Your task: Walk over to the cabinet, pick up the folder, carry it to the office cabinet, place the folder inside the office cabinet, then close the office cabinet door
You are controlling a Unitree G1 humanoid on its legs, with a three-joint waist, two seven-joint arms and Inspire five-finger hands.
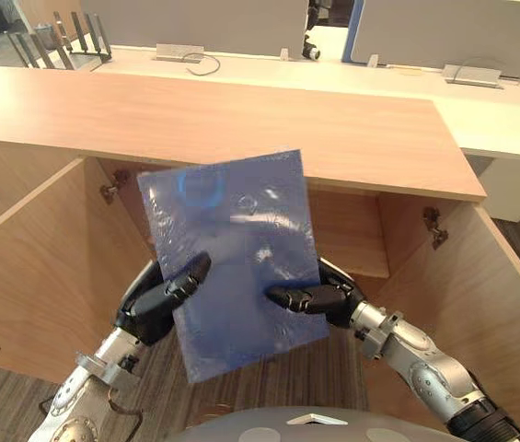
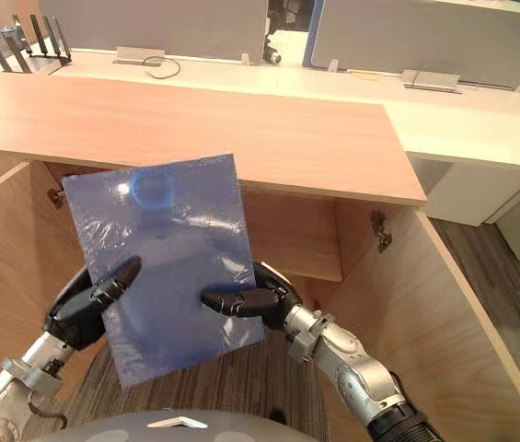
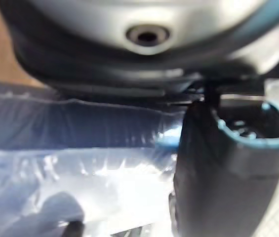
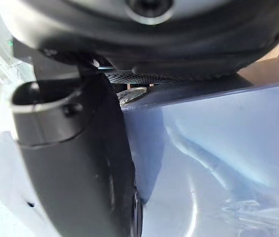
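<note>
Folder [image 1: 241, 267], blue and translucent (tilted a little), is pinched low on both sides by the left hand [image 1: 154, 299] and the right hand [image 1: 319, 295], thumbs on its front, above striped carpet [image 1: 333, 373]. Behind it stands the office cabinet [image 1: 241, 124], wooden, with both doors [image 1: 29, 267] swung open. Beyond, a white bench [image 1: 480, 110] carries grey partitions [image 1: 204, 18] and a cable [image 1: 202, 63].

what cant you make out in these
Inside the office cabinet: in both eye views the folder, pinched by left hand and right hand, covers most of it.
The left door: outer part cut off by the view's edge.
Folder's contents: unreadable through tinted plastic, hands crowd wrist views.
</note>
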